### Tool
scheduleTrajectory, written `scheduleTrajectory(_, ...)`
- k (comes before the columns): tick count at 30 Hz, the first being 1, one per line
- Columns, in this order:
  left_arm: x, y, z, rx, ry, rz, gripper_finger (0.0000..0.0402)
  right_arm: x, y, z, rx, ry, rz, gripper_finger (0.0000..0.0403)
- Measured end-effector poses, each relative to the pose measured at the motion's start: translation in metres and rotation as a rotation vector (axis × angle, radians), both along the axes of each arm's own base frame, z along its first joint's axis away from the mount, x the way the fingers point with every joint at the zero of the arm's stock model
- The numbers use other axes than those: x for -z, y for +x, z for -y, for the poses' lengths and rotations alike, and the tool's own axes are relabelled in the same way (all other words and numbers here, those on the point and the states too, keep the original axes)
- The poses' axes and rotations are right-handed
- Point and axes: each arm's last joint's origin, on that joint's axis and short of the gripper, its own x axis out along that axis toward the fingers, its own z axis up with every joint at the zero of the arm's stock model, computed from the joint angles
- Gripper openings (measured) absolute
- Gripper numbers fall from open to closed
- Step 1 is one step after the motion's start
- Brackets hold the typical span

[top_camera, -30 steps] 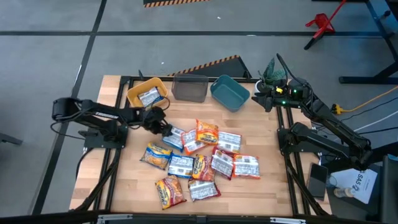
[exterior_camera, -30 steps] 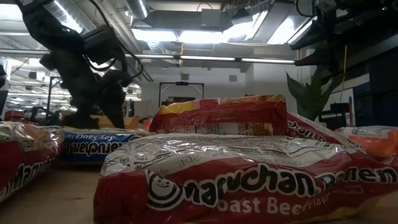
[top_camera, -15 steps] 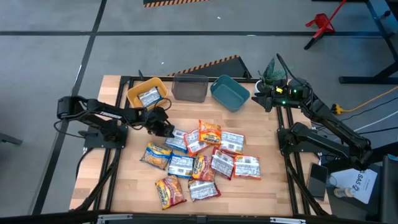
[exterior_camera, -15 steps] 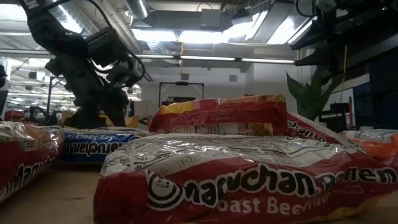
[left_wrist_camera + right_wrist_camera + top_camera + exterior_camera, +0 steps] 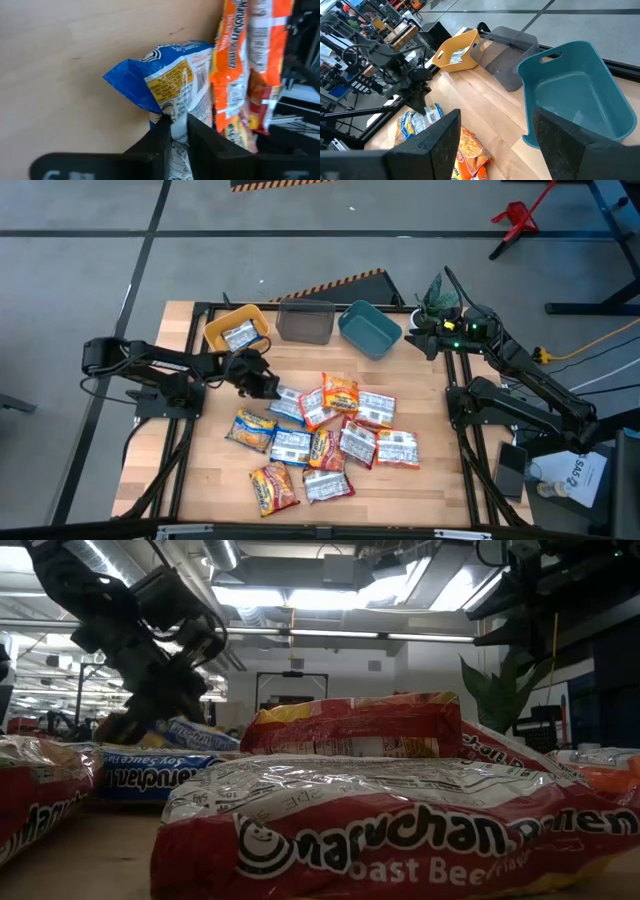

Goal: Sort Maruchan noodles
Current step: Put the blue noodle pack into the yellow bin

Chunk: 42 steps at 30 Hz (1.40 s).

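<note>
Several Maruchan noodles packets (image 5: 325, 442) in blue-white, orange and red prints lie in a loose pile on the wooden table. My left gripper (image 5: 262, 384) stands at the pile's far left and is shut on a blue-white packet (image 5: 286, 402), which also shows in the left wrist view (image 5: 175, 80) and the low view (image 5: 196, 732). Another packet (image 5: 240, 336) lies in the yellow bin (image 5: 222, 320). My right gripper (image 5: 502, 150) hangs open over the table's far right, beside the teal bin (image 5: 369, 328), touching nothing. My left gripper pinches the blue-white packet's crimped end edge (image 5: 176, 124) between its two fingers (image 5: 161, 134). The fingers slant down from the table's left. The held end (image 5: 186, 726) is raised and the packet tilts; its other end reaches toward the pile.
Yellow, grey (image 5: 305, 320) and teal bins stand in a row along the far edge. An orange packet (image 5: 235, 75) lies right beside the held one. Bare wood (image 5: 200, 470) lies at the near left of the pile.
My left gripper has shut on the blue-white packet's end and tipped, raising that end off the table. The packet now stands tilted in the low view, where before it lay flat. The orange and red-white packets beside it have shifted a little to the right.
</note>
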Motion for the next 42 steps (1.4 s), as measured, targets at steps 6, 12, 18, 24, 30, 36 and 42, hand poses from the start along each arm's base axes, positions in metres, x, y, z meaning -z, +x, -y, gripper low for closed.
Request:
scheduleTrajectory(6, -0.011, -0.003, 0.000, -0.034, 0.002, 0.049, 0.0005, 0.000, 0.000, 0.000, -0.002, -0.006, -0.002, 0.0234)
scheduleTrajectory(12, -0.023, -0.006, -0.002, -0.098, 0.008, 0.106, 0.0002, 0.000, 0.000, 0.000, -0.002, -0.006, -0.002, 0.0234)
scheduleTrajectory(18, -0.039, -0.014, -0.008, -0.185, 0.037, 0.184, 0.0001, 0.000, 0.000, 0.000, -0.002, -0.007, -0.003, 0.0234)
scheduleTrajectory(24, -0.055, -0.025, -0.017, -0.288, 0.086, 0.269, 0.0000, 0.000, 0.000, 0.000, -0.002, -0.008, -0.003, 0.0234)
scheduleTrajectory(30, -0.066, -0.036, -0.025, -0.372, 0.130, 0.328, 0.0000, 0.000, 0.000, 0.000, -0.002, -0.008, -0.003, 0.0234)
scheduleTrajectory(36, -0.076, -0.047, -0.033, -0.473, 0.210, 0.373, 0.0000, 0.000, 0.000, 0.000, -0.002, -0.008, -0.003, 0.0234)
scheduleTrajectory(42, -0.079, -0.065, -0.038, -0.544, 0.273, 0.333, 0.0000, 0.000, 0.000, 0.000, -0.002, -0.008, -0.003, 0.0234)
